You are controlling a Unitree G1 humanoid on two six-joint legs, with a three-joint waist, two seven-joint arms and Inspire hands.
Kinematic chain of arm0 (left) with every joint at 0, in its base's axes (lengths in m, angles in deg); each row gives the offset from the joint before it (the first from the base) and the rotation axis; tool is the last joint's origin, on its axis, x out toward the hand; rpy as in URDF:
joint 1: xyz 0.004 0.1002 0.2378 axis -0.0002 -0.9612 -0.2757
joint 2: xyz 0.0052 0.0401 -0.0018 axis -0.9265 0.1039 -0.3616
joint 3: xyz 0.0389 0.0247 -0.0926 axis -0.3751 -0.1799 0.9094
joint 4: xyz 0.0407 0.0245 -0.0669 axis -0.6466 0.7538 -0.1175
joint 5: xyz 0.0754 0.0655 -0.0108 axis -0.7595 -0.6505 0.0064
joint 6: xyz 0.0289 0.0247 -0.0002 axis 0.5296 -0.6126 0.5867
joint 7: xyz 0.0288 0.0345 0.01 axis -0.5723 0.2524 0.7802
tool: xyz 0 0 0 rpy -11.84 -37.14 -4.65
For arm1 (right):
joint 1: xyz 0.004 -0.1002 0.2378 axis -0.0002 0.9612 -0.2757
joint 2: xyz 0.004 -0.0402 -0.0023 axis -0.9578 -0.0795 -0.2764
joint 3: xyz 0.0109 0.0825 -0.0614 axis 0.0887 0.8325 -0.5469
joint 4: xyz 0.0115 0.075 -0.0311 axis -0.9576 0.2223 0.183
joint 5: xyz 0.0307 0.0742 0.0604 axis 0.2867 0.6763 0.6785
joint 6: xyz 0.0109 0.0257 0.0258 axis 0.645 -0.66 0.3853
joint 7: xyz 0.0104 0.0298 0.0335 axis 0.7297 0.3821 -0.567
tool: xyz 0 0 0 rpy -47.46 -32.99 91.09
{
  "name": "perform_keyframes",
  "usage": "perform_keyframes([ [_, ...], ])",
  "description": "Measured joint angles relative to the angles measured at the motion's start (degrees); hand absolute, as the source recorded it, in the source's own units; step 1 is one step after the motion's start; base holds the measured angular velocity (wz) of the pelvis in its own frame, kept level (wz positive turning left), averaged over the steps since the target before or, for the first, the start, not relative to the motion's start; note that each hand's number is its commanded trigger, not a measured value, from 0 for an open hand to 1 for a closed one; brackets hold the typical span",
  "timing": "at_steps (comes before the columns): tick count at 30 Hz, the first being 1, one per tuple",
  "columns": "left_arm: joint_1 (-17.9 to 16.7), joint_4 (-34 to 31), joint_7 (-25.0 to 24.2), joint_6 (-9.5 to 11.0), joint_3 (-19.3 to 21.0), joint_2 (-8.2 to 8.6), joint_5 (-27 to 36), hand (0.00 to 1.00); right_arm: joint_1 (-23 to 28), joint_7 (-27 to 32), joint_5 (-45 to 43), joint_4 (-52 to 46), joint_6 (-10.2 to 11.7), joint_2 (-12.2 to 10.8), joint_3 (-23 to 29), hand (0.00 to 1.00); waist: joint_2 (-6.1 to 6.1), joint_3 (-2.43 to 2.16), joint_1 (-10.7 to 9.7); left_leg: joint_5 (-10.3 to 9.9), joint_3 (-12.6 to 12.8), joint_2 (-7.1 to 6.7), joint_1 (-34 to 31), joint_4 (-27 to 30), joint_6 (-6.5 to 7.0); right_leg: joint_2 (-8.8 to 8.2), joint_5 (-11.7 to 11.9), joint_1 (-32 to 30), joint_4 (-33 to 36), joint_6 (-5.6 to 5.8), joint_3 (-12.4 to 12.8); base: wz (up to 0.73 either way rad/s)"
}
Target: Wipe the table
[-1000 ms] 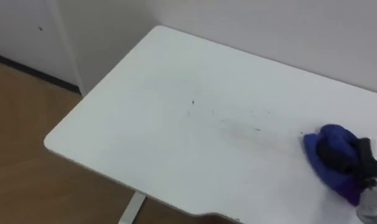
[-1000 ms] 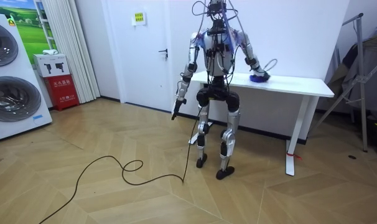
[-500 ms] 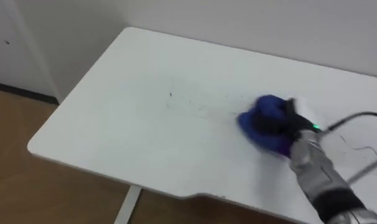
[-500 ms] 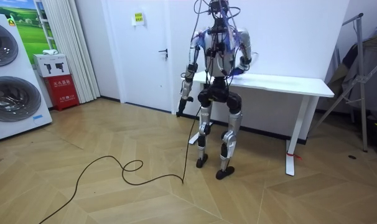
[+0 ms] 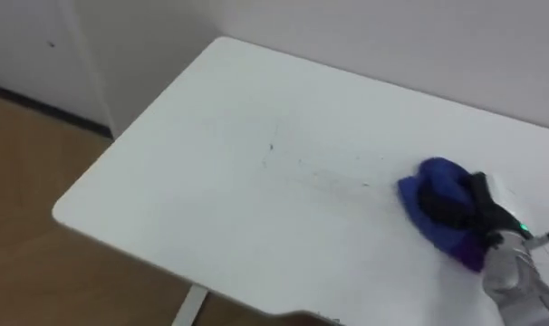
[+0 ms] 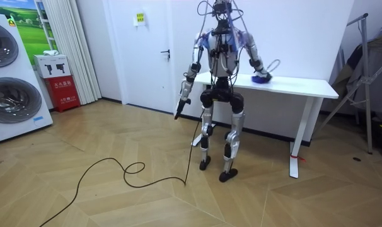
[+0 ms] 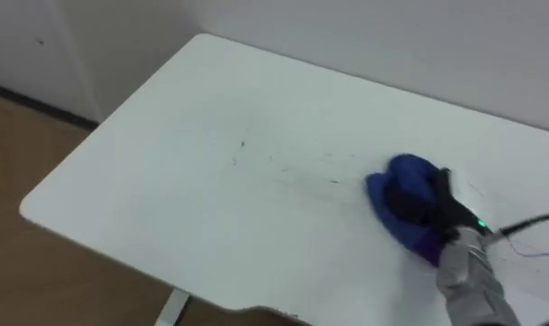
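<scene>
Floor: light wooden herringbone floor (image 6: 115, 189), spread across the whole room.
Wall: plain white wall (image 5: 392, 36), running behind the table's far edge.
Robot: stands upright on both legs at the table's long front edge, towards the end on the room view's left, facing the wall.
Table: long white rectangular table on white legs (image 5: 211, 172), its long side against the wall; one rounded near corner points towards the camera in the eye views.
Washing machines: white front-loading washing machines with round doors (image 6: 8, 94), at the room view's far left, well apart from the table.
Door: closed white door (image 6: 147, 50), in the wall to the room view's left of the robot.
Box: small red box (image 6: 63, 91), on the floor just beside the washing machines.
Cloth: bunched bright blue cloth (image 5: 435, 172), lying on the tabletop towards the robot's right, about midway between the front and back edges.
Right hand: dark right hand (image 5: 460, 206), reaching over the table and lying on top of the blue cloth; whether it grips the cloth or only presses on it cannot be told.
Left hand: left hand (image 6: 178, 110), hanging low at the robot's side, away from the table; too small to tell how it is held.
Marks: faint thin dark marks (image 5: 270, 148), scattered across the middle of the tabletop, to the left of the cloth.
</scene>
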Motion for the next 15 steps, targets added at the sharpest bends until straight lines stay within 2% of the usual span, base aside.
perform_keyframes([
  [2,1.0,-0.8,0.1,1.0,0.3,-0.76,-1.6,0.0,3.5,1.4,2.1,2.8,0.0,1.6,2.8,1.0,1.27,-0.65,-0.6,-2.8,2.4,1.99,-0.1,3.5,0.4,-1.42,-0.3,-1.7,6.4,0.02,-0.2,-0.61],
  [3,1.3,-1.0,0.2,1.3,0.2,-1.12,-1.6,0.0,4.2,1.8,2.8,2.9,0.0,1.8,3.0,1.0,1.39,-0.73,-0.6,-3.4,3.4,2.54,0.0,4.2,0.52,-2.03,-0.5,-2.3,8.7,0.14,-0.2,-0.69],
  [4,2.0,-1.1,0.4,2.3,0.3,-2.0,-1.6,0.0,5.4,2.5,4.0,3.0,-0.3,1.7,2.9,1.0,1.47,-0.77,-0.9,-4.0,4.3,3.47,0.0,5.5,0.56,-3.56,-1.0,-4.3,13.4,0.29,-0.1,-0.5],
  [5,3.0,-1.2,0.6,2.7,-0.3,-2.85,-1.5,0.0,6.2,3.3,5.2,2.8,-0.9,1.7,2.9,1.0,1.88,-0.86,-1.5,-5.1,4.7,4.55,-0.3,7.4,0.47,-5.88,-1.8,-5.2,17.4,0.29,-0.1,-0.37],
  [6,3.3,-1.3,0.7,3.0,-0.4,-3.16,-1.5,0.0,6.6,3.6,5.6,2.6,-1.5,1.6,2.9,1.0,2.27,-1.04,-1.7,-5.7,4.6,5.28,-0.7,8.5,0.22,-7.03,-2.1,-5.5,18.6,0.21,0.3,-0.33],
  [8,4.6,-1.2,1.7,4.4,-1.0,-4.36,-1.0,0.0,5.4,5.0,5.8,0.7,-5.0,-0.9,1.7,1.0,2.83,-1.0,-1.3,-6.8,5.2,8.61,-2.2,11.3,-1.45,-11.03,-1.7,-7.1,18.8,0.61,3.9,-0.44],
  [9,5.3,-1.1,1.7,4.4,-1.2,-4.57,-1.0,0.0,4.6,5.5,5.8,0.3,-5.6,-1.8,1.3,1.0,2.83,-0.99,-0.7,-6.9,5.3,9.41,-2.9,12.0,-2.0,-11.51,-1.3,-7.5,17.4,0.77,4.9,-0.54],
  [10,6.6,-0.5,1.8,4.5,-1.6,-4.56,-1.0,0.0,2.6,6.3,5.8,-0.6,-7.7,-3.4,0.2,1.0,2.82,-0.98,0.9,-6.9,5.9,11.41,-3.9,12.9,-3.16,-12.04,-0.4,-7.9,13.8,1.23,7.1,-0.55],
  [11,8.0,1.0,2.1,5.0,-2.5,-4.76,-1.0,0.0,0.1,6.0,5.8,-1.9,-10.0,-4.5,-2.0,1.0,2.8,-0.97,2.0,-6.7,6.1,13.32,-5.0,13.4,-4.52,-12.11,1.2,-7.9,9.9,1.4,7.8,-0.53],
  [12,9.0,1.9,2.1,5.0,-3.2,-4.95,-1.0,0.0,-1.6,5.6,5.7,-2.3,-10.8,-5.1,-3.5,1.0,2.78,-0.96,2.8,-6.5,6.2,14.26,-5.4,13.4,-5.25,-12.0,2.3,-7.9,7.9,1.58,7.7,-0.46],
  [13,10.7,3.6,1.9,4.8,-4.0,-4.93,-0.9,0.0,-5.6,3.8,5.3,-3.6,-12.2,-6.0,-7.0,1.0,2.61,-0.9,3.7,-5.8,6.4,16.03,-6.5,13.3,-6.56,-11.73,4.9,-7.9,4.5,1.65,7.8,-0.36],
  [14,11.7,3.8,1.4,4.3,-4.4,-4.92,-0.8,0.0,-10.4,0.8,2.5,-4.8,-12.6,-6.4,-11.7,1.0,1.95,-0.72,4.6,-4.7,6.4,17.32,-7.8,13.1,-8.56,-11.74,7.0,-8.7,2.7,1.81,7.9,-0.31],
  [15,12.3,3.8,1.4,4.3,-4.4,-4.85,-0.5,0.0,-12.7,-0.9,0.4,-6.0,-12.5,-6.8,-13.2,1.0,1.64,-0.48,4.8,-4.0,6.4,18.04,-8.4,13.0,-9.61,-11.58,7.7,-9.2,2.5,1.79,7.9,-0.26],
])
